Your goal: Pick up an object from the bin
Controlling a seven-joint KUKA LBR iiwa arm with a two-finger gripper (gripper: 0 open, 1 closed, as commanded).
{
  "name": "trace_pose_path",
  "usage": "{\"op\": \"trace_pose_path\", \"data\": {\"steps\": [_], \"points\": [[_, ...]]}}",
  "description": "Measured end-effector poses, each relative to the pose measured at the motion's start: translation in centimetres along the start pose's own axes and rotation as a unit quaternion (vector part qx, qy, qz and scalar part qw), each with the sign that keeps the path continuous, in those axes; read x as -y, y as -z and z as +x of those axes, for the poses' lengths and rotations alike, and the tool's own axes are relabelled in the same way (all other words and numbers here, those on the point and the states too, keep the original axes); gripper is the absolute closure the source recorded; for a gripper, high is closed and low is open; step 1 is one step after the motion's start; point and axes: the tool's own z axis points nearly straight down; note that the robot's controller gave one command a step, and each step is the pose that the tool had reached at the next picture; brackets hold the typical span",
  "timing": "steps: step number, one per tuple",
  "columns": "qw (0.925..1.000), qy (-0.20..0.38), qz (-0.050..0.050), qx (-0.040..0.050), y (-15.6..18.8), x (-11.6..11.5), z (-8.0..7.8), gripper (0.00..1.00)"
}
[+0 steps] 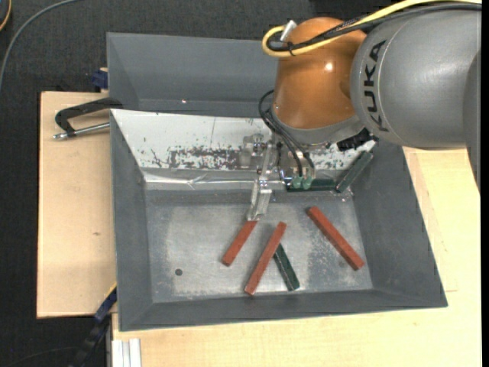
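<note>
**Camera view, from above.** The grey metal bin [130, 228] with 1 arm [428, 67] reaching in from the right. The grey arm casing bears the black lettering "KUKA", running down its left side. An orange cover [317, 75] caps the wrist, and a yellow cable [397, 8] loops over it.

The end effector [260, 205] hangs below the orange cover, over the far middle of the bin floor. Its lower tip stands at the far end of the left red-brown stick [240, 245]. Whether it touches that stick cannot be told, nor whether it is released or clenched.

The left red-brown stick lies flat on the bin floor, slanting from far right to near left. Just to its right, a 2nd red-brown stick [266, 258] runs almost parallel to it. A short dark green stick [286, 267] lies close against the right side of that 2nd stick, near its middle. A 3rd red-brown stick [335, 238] lies apart to the right, slanting the opposite way. A dark stick [353, 176] lies slantwise at the far right, by the far wall.
</note>
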Motion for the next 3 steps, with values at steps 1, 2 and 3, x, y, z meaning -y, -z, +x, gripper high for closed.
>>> {"op": "trace_pose_path", "data": {"steps": [1,2,3], "points": [[0.9931,0.117,0.001,-0.0017,-12.6,2.0,3.3,0.00],[0.9931,0.117,0.000,-0.0009,-12.6,2.0,3.2,1.00],[0.9657,0.260,0.001,0.0014,7.2,4.0,9.1,1.00]]}}
